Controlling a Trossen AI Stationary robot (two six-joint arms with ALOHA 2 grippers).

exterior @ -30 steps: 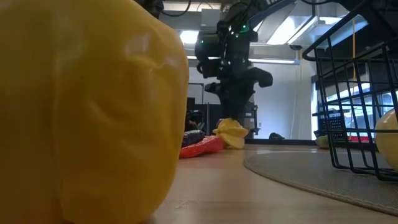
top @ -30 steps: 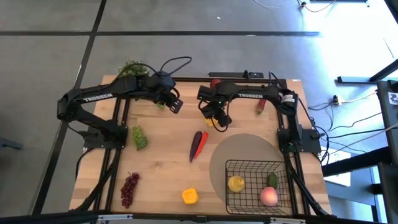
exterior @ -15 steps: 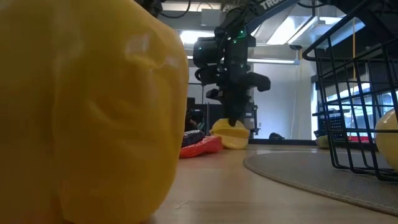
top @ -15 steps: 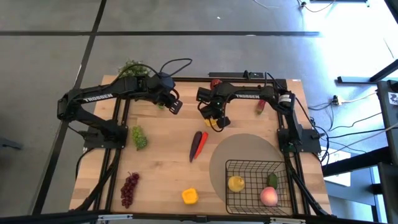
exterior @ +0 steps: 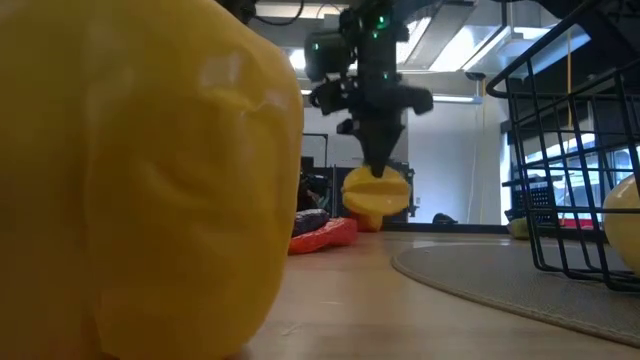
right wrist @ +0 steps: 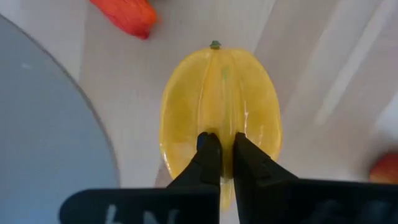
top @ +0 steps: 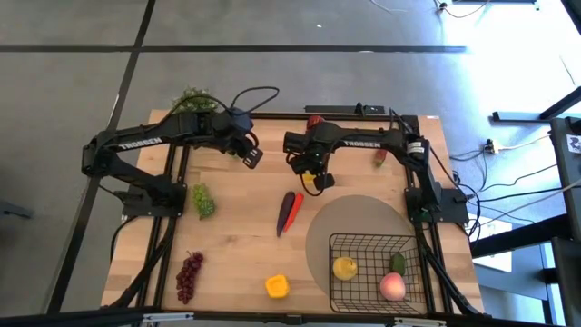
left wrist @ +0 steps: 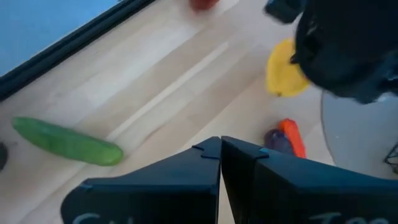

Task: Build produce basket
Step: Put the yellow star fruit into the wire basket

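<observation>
Right gripper (right wrist: 221,155) is pinched shut on a ridge of the yellow fruit (right wrist: 219,109), which hangs right under its fingertips, lifted off the table (exterior: 400,300). Basket (top: 368,268) sits well off toward the near edge.

We see the black wire basket (top: 374,271) sitting open-topped on a grey round mat at the table's front right, with a lemon (top: 344,268), a pink peach (top: 392,287) and a small green piece inside. A ridged yellow fruit (exterior: 376,191) hangs clear of the wood, pinched by the right gripper (right wrist: 221,155). On the table lie a red chili and a purple eggplant (top: 290,210), a yellow pepper (top: 277,287), purple grapes (top: 189,274), green grapes (top: 203,201) and a cucumber (left wrist: 67,142).
</observation>
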